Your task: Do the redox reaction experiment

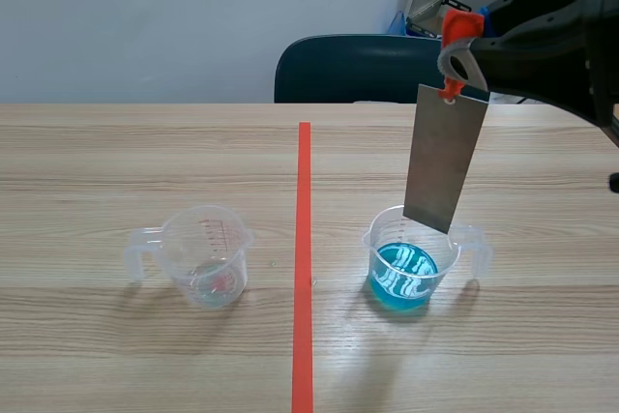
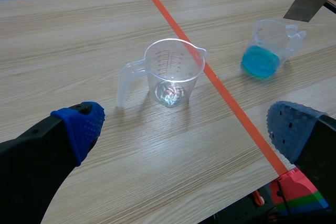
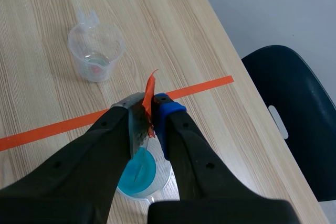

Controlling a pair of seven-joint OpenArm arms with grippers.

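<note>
**Metal plate hangs upright over the blue cup**

The left gripper sits low over the table with its fingers spread wide and nothing between them. Ahead of it stands the clear cup, its handle pointing to 9 o'clock in the scene view. The tape line runs from 6 to 12 between the two cups. At 3 o'clock from the line stands the blue-liquid cup, its handle pointing to 3. Above it hangs the metal plate. Its long axis is nearly vertical, and its lower end points to 6, leaning slightly toward 7, over the cup's rim. The right gripper is clenched on an orange tag at the plate's upper end.
</note>
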